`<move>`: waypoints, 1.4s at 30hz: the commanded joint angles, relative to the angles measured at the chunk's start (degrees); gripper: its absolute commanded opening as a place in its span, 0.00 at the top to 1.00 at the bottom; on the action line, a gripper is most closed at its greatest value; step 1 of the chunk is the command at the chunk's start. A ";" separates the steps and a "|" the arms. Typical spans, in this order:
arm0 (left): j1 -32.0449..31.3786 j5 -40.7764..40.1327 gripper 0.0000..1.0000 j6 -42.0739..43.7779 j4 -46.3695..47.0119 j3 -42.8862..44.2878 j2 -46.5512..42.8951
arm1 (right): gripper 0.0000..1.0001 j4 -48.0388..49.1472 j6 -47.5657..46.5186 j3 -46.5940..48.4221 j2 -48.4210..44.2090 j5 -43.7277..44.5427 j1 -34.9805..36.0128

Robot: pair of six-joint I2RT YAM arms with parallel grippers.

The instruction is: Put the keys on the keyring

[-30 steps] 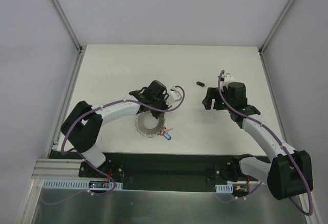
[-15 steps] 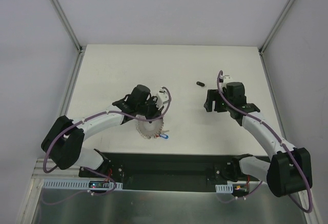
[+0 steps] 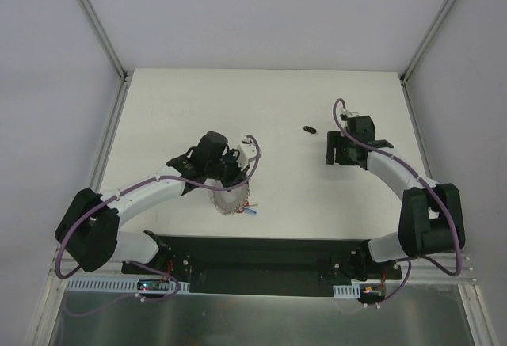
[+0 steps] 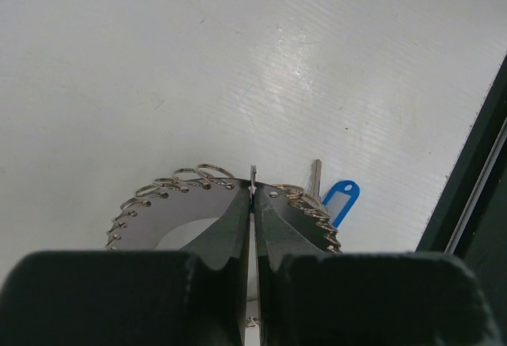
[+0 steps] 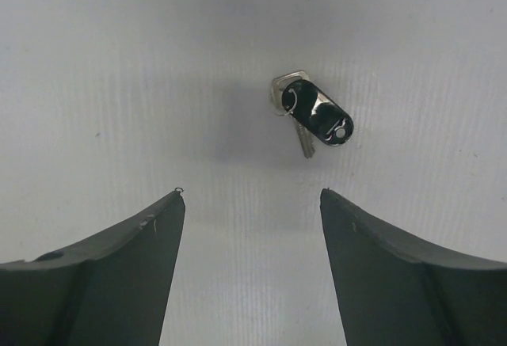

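Observation:
The keyring (image 3: pixel 230 200) is a flat grey metal ring with wiry loops on its rim and a blue tag (image 3: pixel 252 212). My left gripper (image 3: pixel 230 178) is shut on its far rim. In the left wrist view the fingertips (image 4: pixel 240 203) pinch the rim between the loops of the keyring (image 4: pixel 170 215), with the blue tag (image 4: pixel 341 200) to the right. One small black key (image 3: pixel 310 130) lies on the table; a second key is in view by the blue tag. My right gripper (image 3: pixel 339 154) is open and empty, just near and right of the black key. The right wrist view shows the key (image 5: pixel 318 115) ahead of the gripper (image 5: pixel 252 195).
A thin silver key (image 4: pixel 314 181) lies by the blue tag. The black base rail (image 3: pixel 253 255) runs along the table's near edge, close in front of the keyring. Metal frame posts (image 3: pixel 107 41) stand at the table's far corners.
My left gripper has risen a little and stayed shut on the keyring's rim. My right gripper has moved lower and slightly to the right.

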 commanded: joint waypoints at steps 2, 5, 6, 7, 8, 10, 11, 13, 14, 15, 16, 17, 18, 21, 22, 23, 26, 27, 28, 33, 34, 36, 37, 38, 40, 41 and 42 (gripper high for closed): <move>0.44 -3.45 1.00 1.19 -5.31 3.31 -3.04 | 0.36 0.41 0.21 4.64 4.96 -0.38 -2.87; 0.44 -4.08 1.00 1.54 -7.60 4.10 -3.22 | 0.46 1.20 2.93 5.69 7.68 -4.77 -4.27; 0.53 -4.16 1.00 1.80 -8.04 4.28 -3.30 | 0.49 1.29 4.33 6.04 8.12 -5.04 -4.63; 0.45 -4.08 1.00 1.98 -8.48 4.46 -3.31 | 0.53 1.29 4.87 6.39 9.08 -5.04 -4.80; 0.53 -4.25 1.00 2.33 -8.74 4.37 -3.39 | 0.55 1.38 5.31 7.09 9.62 -5.04 -4.98; 0.53 -4.25 1.00 2.77 -8.92 4.37 -3.57 | 0.55 1.38 5.84 7.71 10.93 -4.60 -5.51; 0.53 -4.43 1.00 3.12 -8.92 4.37 -3.40 | 0.55 1.30 5.93 8.24 11.38 -4.34 -5.68; 0.44 -5.04 1.00 3.21 -8.92 4.28 -2.96 | 0.55 1.29 5.84 9.21 11.99 -4.07 -6.56; 0.44 -5.30 1.00 3.21 -9.01 4.28 -2.78 | 0.54 1.29 5.76 9.65 12.78 -4.16 -7.00; 0.53 -5.31 1.00 3.21 -8.83 4.28 -2.60 | 0.54 1.21 5.75 10.52 13.22 -4.42 -7.87; 0.45 -5.48 1.00 3.30 -8.92 4.37 -2.17 | 0.54 1.12 5.67 10.96 13.66 -4.68 -8.32; 0.53 -5.48 1.00 3.56 -8.92 4.37 -1.99 | 0.54 0.77 5.75 11.40 14.71 -4.95 -8.76; 0.45 -5.48 1.00 3.73 -8.92 4.37 -1.90 | 0.54 0.59 5.58 11.93 15.24 -5.56 -9.54; 0.44 -5.83 1.00 4.35 -8.92 4.81 -1.37 | 0.53 -0.37 5.58 13.69 17.61 -6.53 -10.43; 0.44 -5.75 1.00 4.44 -8.83 4.98 -1.20 | 0.53 -0.64 5.49 14.22 18.14 -6.88 -10.43; 0.44 -5.92 1.00 4.70 -8.92 5.16 -1.11 | 0.53 -1.16 5.58 14.39 18.67 -7.14 -10.52; 0.45 -5.92 1.00 4.70 -8.92 5.42 -0.84 | 0.53 -2.48 6.02 14.75 19.99 -8.29 -10.61; 0.53 -5.84 1.00 4.70 -8.92 5.42 -0.84 | 0.52 -2.57 6.37 14.57 20.08 -8.46 -10.61; 0.45 -5.83 1.00 4.79 -8.92 5.51 -0.84 | 0.52 -2.75 6.46 14.40 20.08 -8.64 -10.61; 0.44 -5.84 1.00 4.88 -8.92 5.60 -0.84 | 0.51 -3.54 8.39 12.12 20.08 -13.11 -10.69; 0.53 -5.83 1.00 4.79 -8.83 5.69 -0.93 | 0.51 -3.45 8.74 11.50 19.82 -13.73 -10.61; 0.53 -5.66 1.00 4.79 -8.92 5.78 -1.02 | 0.50 -3.36 9.18 9.58 19.47 -15.40 -10.43; 0.45 -5.57 1.00 4.79 -8.92 5.78 -1.02 | 0.50 -3.45 9.97 8.95 19.20 -15.93 -10.43; 0.44 -5.40 1.00 4.79 -8.83 5.86 -1.02 | 0.50 -3.45 10.58 8.43 18.42 -16.72 -10.34; 0.36 -5.39 1.00 4.79 -8.92 5.86 -0.93 | 0.50 -3.89 11.73 6.40 17.10 -18.31 -9.56; 0.36 -5.39 1.00 4.79 -8.92 5.86 -0.93 | 0.50 -4.06 12.51 5.79 15.53 -18.22 -8.33; 0.36 -5.39 1.00 4.79 -8.92 5.95 -0.85 | 0.49 -4.15 13.04 5.35 14.73 -18.83 -7.63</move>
